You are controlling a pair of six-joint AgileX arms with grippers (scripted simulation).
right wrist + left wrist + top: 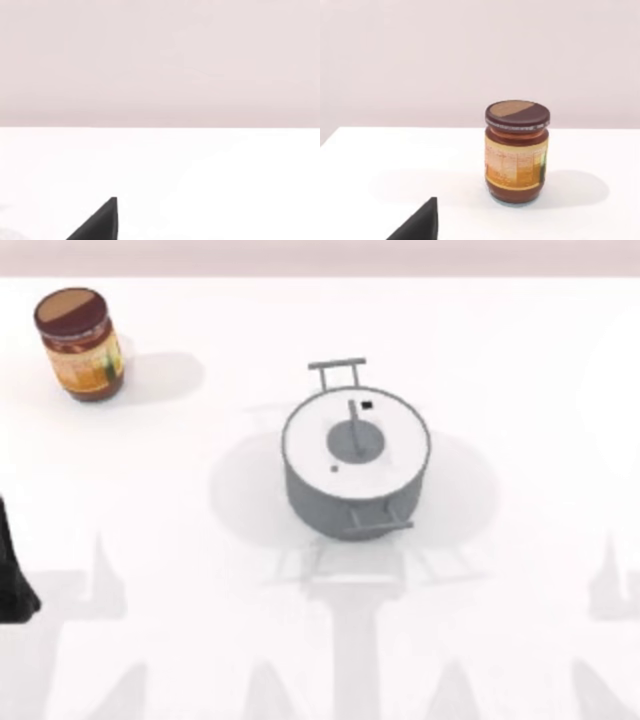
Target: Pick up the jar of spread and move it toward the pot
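The white table carried everything. At its middle sat the wide grey metal pot with a flat white lid, grey centre knob and two thin bar handles. Well apart, at the far left corner, the small cylindrical jar of spread stood upright, long axis vertical, under a dark red and tan lid. The left arm, at the left edge, was plainly nearer, the jar lying ahead of it, farther back on the table. Whether its fingers were spread or closed could not be told; the right arm's gripper was out of the top view. The orange-yellow label's print was unreadable.
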